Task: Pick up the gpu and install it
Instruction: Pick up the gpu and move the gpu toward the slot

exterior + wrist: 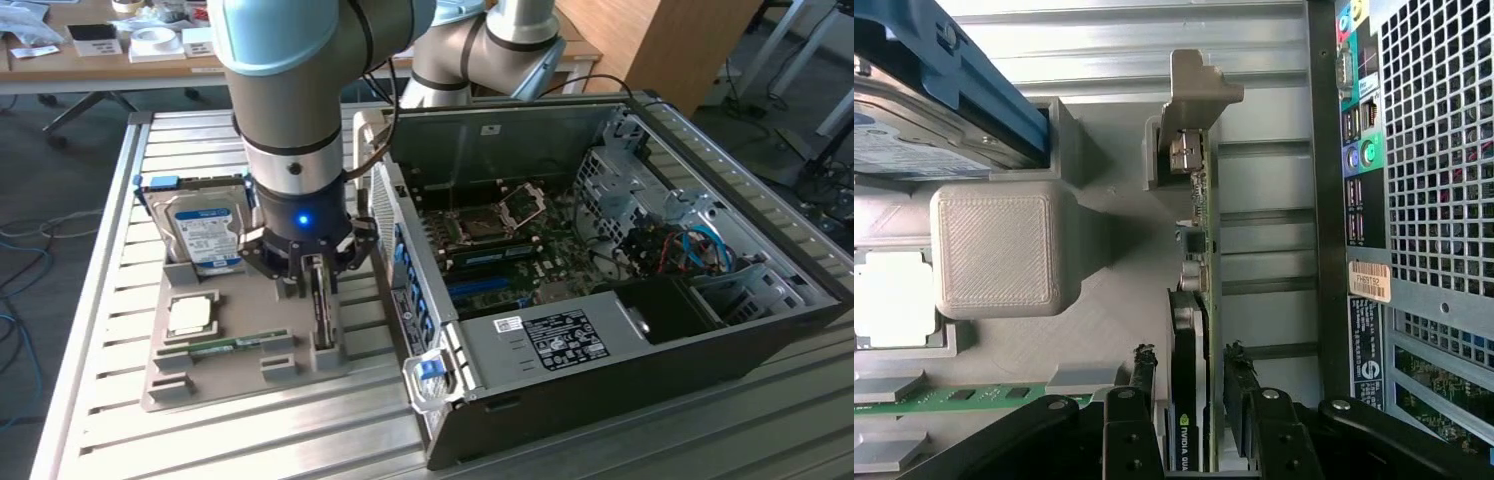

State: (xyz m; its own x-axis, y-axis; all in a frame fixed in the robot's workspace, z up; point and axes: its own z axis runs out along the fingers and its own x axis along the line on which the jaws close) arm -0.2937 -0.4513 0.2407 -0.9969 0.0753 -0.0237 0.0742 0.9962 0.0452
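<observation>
- The gpu (324, 322) stands on its long edge in a slot of the gray holder tray (174, 385). It sits on the side of the tray nearest the computer case (601, 420).
- In the exterior view its long axis runs from the far side of the tray toward the near side, roughly parallel to the case's rear panel.
- In the wrist view the gpu (1192, 300) is seen edge-on. Its dark face, with a printed label, turns toward the hard drive side, and its green board side turns toward the case.
- Its metal bracket end points away from the gripper and is seated in a gray post of the tray.
- The gripper (314, 272) is down over the card. Its two fingers (1144, 385) are partly open, one on each side of the gpu, close to its faces but not clamped on it.
- There is one gpu.
- Also in the tray are one hard drive (203, 235) with a blue-white label, standing upright, one square silver processor chip (191, 315) lying flat, and one green memory stick (220, 346) lying in its groove.
- One computer case lies open on its side just beside the tray, on the exterior view's right. Its motherboard (494, 225) is exposed.
- Tray and case both rest on a slatted metal surface (267, 440).
</observation>
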